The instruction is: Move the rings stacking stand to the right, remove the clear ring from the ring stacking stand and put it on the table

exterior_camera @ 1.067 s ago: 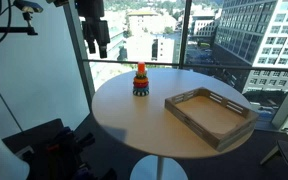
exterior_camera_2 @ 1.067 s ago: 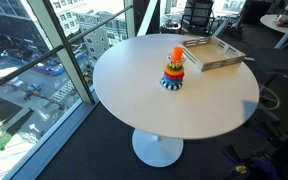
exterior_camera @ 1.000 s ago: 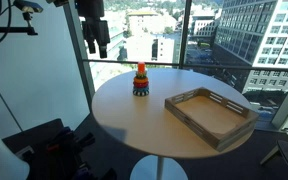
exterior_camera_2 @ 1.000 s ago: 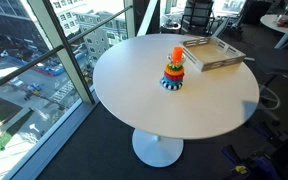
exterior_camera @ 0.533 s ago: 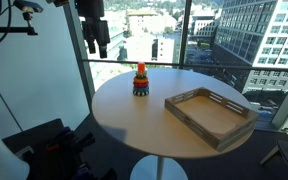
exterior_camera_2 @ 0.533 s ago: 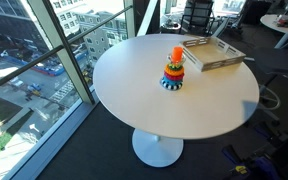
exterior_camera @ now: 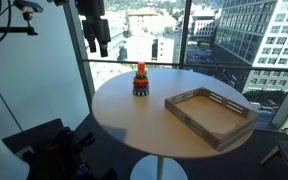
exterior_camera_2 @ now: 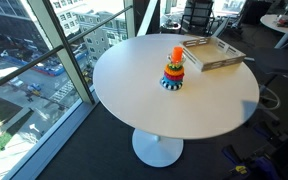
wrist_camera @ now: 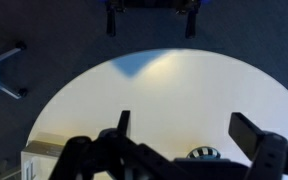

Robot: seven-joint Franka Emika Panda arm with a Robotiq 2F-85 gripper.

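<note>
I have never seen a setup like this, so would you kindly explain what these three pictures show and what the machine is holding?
The machine is a robot arm. Its two-fingered tool hangs high above the table, open and holding nothing. Two pictures come from cameras standing in the room. The third looks down from the arm's wrist, past the tool's fingers. On the table stand the rings stacking stand and a wooden tray, apart from each other.

The rings stacking stand (exterior_camera: 141, 80) sits on the table (exterior_camera: 124, 118), apart from the tray (exterior_camera: 210, 115).
</note>
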